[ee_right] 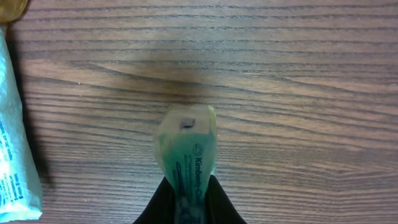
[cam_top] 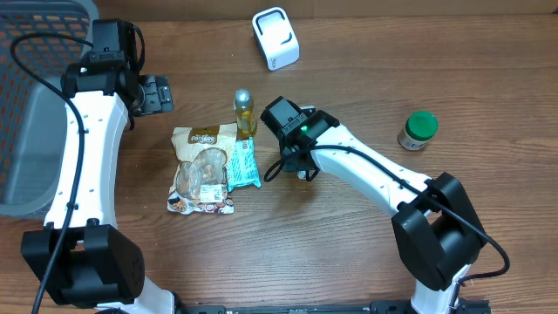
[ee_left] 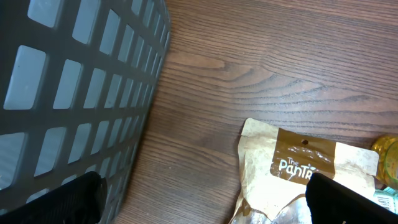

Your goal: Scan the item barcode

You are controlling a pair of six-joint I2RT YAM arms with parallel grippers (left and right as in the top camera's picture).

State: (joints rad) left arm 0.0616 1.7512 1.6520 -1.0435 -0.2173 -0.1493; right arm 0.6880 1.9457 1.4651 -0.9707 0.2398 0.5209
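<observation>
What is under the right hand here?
A green packet, pinched in the right hand over the wooden table. Whether it touches the table is hidden by the hand.

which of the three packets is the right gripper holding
The small pale-green packet, pinched in the right gripper. The brown snack bag and the teal packet lie side by side, in no grip.

Grey basket (ee_left: 81,93) left, snack bag (ee_left: 298,174) lower right.

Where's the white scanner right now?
Overhead view: the white scanner sits near the far edge of the table, about centre, beyond the yellow bottle and the right pincer, which pinches a green packet.
</observation>
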